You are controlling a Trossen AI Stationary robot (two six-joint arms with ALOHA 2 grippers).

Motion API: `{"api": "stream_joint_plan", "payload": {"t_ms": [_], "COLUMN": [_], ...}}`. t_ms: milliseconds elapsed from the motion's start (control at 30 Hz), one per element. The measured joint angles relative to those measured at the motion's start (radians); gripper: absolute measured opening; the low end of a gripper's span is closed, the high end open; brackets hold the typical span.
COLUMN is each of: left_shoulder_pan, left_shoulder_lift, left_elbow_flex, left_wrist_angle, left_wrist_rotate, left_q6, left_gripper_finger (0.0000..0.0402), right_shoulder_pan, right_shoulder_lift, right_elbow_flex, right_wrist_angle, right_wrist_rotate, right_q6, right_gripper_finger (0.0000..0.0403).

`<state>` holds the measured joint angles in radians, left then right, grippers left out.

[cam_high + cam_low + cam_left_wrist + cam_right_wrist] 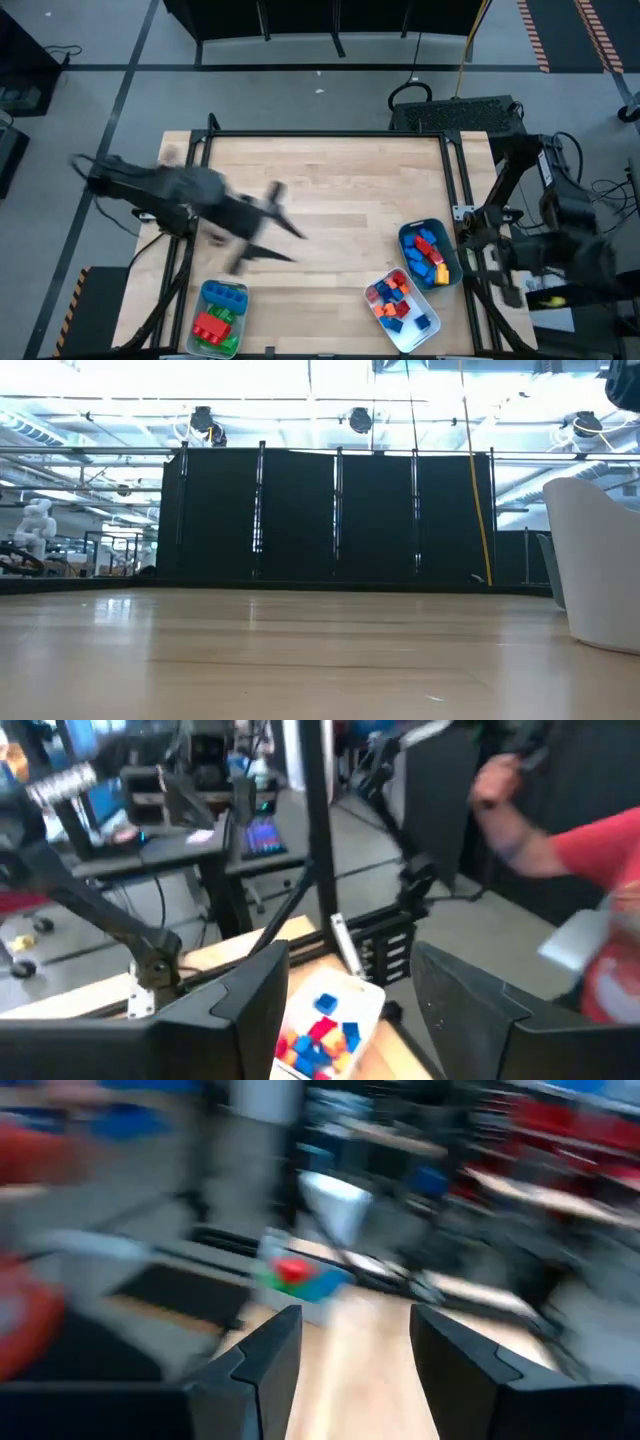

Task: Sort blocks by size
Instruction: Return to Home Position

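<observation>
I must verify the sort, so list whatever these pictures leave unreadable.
High view: blocks too small to size; left arm smeared by motion.
Low view: white tray cut by the right edge; its wall hides its contents.
Right wrist view: all motion-blurred; far tray's blocks unreadable.

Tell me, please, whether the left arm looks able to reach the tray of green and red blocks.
Probably yes: the left gripper hangs over the tabletop near that tray, fingers open, and nothing visible stands between them.
</observation>
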<state>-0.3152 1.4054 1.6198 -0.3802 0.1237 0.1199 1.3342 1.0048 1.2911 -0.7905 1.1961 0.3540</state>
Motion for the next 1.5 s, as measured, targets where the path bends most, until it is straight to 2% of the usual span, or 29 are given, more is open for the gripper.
{"api": "stream_joint_plan", "payload": {"t_ms": [67,133,167,233,300,400,600,767,867,1033,1133,1200,1267,1333,1433,1500], "left_shoulder_pan": [-0.016,-0.047,-0.069,-0.12,-0.179,-0.268,-0.391,-0.442,-0.464,-0.484,-0.501,-0.506,-0.504,-0.506,-0.505,-0.506], "left_shoulder_lift": [-0.104,-0.201,-0.244,-0.321,-0.381,-0.456,-0.569,-0.621,-0.635,-0.688,-0.755,-0.801,-0.841,-0.889,-0.964,-1.013], "left_elbow_flex": [-0.001,-0.001,-0.001,-0.013,-0.027,-0.082,-0.266,-0.409,-0.501,-0.681,-0.817,-0.909,-1.0,-1.08,-1.177,-1.234], "left_wrist_angle": [-0.06,-0.093,-0.104,-0.121,-0.15,-0.16,-0.163,-0.139,-0.058,0.131,0.257,0.311,0.398,0.473,0.61,0.662], "left_wrist_rotate": [0.0,0.0,0.0,0.001,0.007,0.007,0.024,0.058,0.059,0.022,-0.096,-0.213,-0.275,-0.247,-0.103,-0.025], "left_q6": [-0.001,0.002,0.002,0.001,0.001,0.0,-0.049,-0.162,-0.175,-0.201,-0.183,-0.191,-0.191,-0.191,-0.182,-0.167], "left_gripper_finger": [0.0212,0.0212,0.0212,0.0212,0.0212,0.0212,0.0212,0.0212,0.0212,0.0212,0.0212,0.0212,0.0212,0.0212,0.0212,0.0212], "right_shoulder_pan": [0.0,-0.004,-0.01,-0.023,-0.033,-0.04,-0.046,-0.046,-0.046,-0.045,-0.046,-0.045,-0.046,-0.046,-0.046,-0.046], "right_shoulder_lift": [-0.04,-0.085,-0.108,-0.158,-0.208,-0.282,-0.383,-0.427,-0.427,-0.481,-0.551,-0.599,-0.646,-0.68,-0.723,-0.75], "right_elbow_flex": [0.0,0.0,0.0,0.001,0.0,-0.02,-0.119,-0.166,-0.25,-0.387,-0.477,-0.525,-0.566,-0.604,-0.661,-0.7], "right_wrist_angle": [0.15,0.295,0.346,0.348,0.284,0.237,0.22,0.088,0.132,0.369,0.525,0.586,0.617,0.642,0.681,0.706], "right_wrist_rotate": [-0.148,-0.403,-0.564,-0.84,-0.979,-0.998,-0.788,-0.746,-0.805,-0.931,-1.004,-0.997,-0.966,-0.982,-1.062,-1.072], "right_q6": [-0.215,-0.444,-0.546,-0.677,-0.684,-0.607,-0.433,-0.219,-0.237,-0.296,-0.334,-0.336,-0.32,-0.321,-0.364,-0.385], "right_gripper_finger": [0.0171,0.0171,0.0171,0.0171,0.0171,0.0171,0.0171,0.0171,0.0171,0.0171,0.0171,0.0171,0.0171,0.0171,0.0171,0.0171]}}
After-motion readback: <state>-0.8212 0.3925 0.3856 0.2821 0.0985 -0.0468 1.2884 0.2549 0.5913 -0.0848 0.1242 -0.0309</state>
